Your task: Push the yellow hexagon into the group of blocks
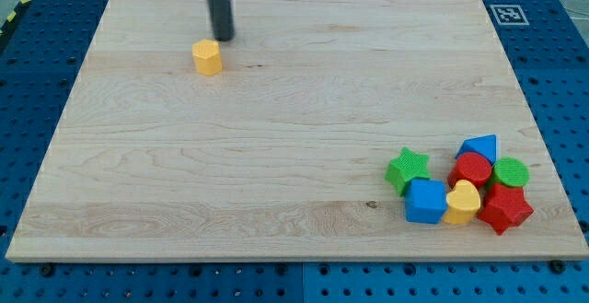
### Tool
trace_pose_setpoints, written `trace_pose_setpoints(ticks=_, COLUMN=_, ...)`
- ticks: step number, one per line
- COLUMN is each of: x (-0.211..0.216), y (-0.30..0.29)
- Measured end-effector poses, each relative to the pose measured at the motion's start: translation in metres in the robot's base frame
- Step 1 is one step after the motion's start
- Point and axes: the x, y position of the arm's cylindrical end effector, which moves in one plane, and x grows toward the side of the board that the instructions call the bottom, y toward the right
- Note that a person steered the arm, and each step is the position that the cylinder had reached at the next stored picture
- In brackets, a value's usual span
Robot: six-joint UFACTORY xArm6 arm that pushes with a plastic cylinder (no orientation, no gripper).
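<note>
My tip (224,38) stood just beyond the yellow hexagon (208,57), near the table's (276,156) far-left corner. No fingers fitted. Risk: an off-centre push could deflect it wide of the near-right group.

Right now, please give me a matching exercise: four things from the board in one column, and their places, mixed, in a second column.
1. yellow hexagon
2. green star
3. red star
4. my tip

A. group's left edge
B. view's upper left, alone
C. just above the hexagon, to its right
D. group's lower right

Pairs: 1-B, 2-A, 3-D, 4-C
</note>
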Motion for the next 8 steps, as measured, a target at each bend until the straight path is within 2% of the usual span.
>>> trace_pose_setpoints(ticks=1, x=0.04, y=-0.005)
trace_pose_setpoints(ticks=2, x=0.086, y=0.077)
trace_pose_setpoints(ticks=3, x=0.107, y=0.157)
trace_pose_setpoints(ticks=4, x=0.09, y=0.144)
trace_pose_setpoints(ticks=5, x=0.063, y=0.068)
trace_pose_setpoints(ticks=6, x=0.084, y=0.01)
trace_pose_setpoints(ticks=7, x=0.116, y=0.045)
trace_pose_setpoints(ticks=8, x=0.127, y=0.147)
